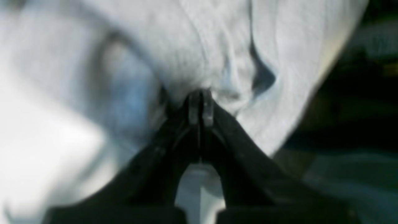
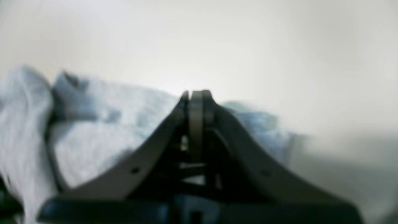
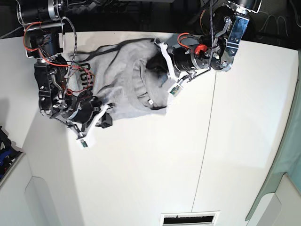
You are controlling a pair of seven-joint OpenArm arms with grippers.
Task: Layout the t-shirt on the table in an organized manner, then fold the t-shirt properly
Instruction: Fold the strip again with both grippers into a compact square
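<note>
While the t-shirt (image 3: 124, 80) lies bunched at the table's (image 3: 155, 165) far edge, cloth is pinched by the closed left gripper (image 1: 200, 93) for spreading, and the right gripper (image 2: 196, 93) is shut beside it, contents unclear.

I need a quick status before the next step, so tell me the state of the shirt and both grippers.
t-shirt: bunched and wrinkled on the table, not laid flat, unfolded.
left gripper: shut on t-shirt fabric.
right gripper: shut, at the shirt's edge; whether it pinches cloth is unclear.
</note>
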